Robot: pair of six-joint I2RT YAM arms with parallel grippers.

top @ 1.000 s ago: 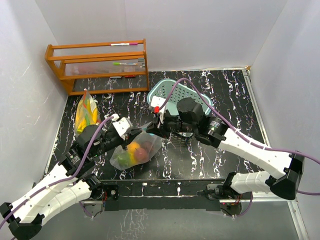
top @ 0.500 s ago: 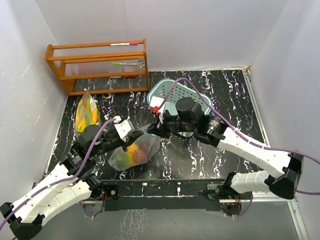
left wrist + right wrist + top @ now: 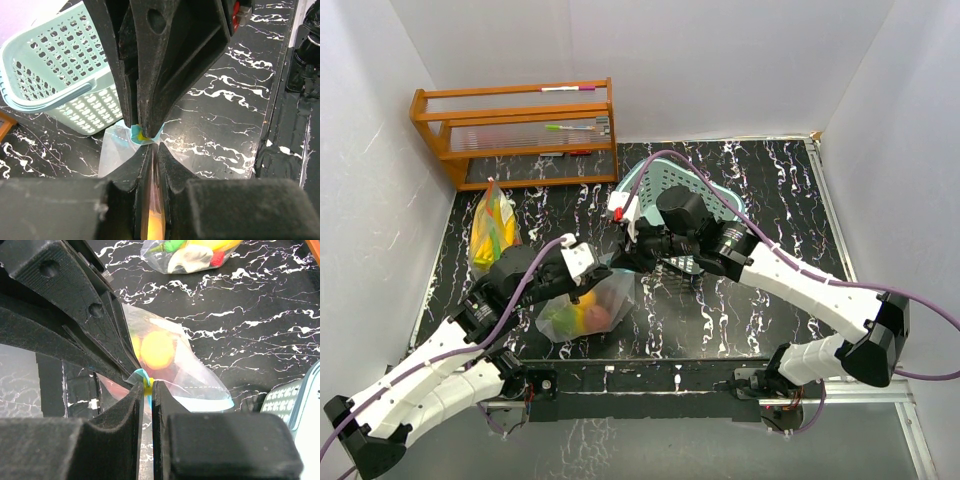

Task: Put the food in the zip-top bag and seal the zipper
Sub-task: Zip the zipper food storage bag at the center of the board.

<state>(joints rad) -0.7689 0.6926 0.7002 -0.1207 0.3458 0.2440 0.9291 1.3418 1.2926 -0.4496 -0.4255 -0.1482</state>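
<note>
The clear zip-top bag (image 3: 590,305) hangs over the dark marbled table between both arms, with red, orange and green food (image 3: 584,316) inside it. My left gripper (image 3: 155,156) pinches the bag's top edge, and the film and an orange glow of fruit show between its fingers. My right gripper (image 3: 148,386) faces it tip to tip, shut on the yellow zipper slider (image 3: 148,383) on the bag's blue strip. In the top view the left gripper (image 3: 597,272) and right gripper (image 3: 623,258) nearly touch above the bag. A round yellow-orange fruit (image 3: 156,346) shows through the film.
A second filled clear bag (image 3: 492,228) lies at the left of the table. The pale teal mesh basket (image 3: 658,178) stands behind the right wrist. A wooden rack (image 3: 515,128) holding pens sits at the back left corner. White walls enclose the table.
My right gripper has stayed nearly in place at the bag's top. The left gripper has edged right, and the bag's top has bunched up between them.
</note>
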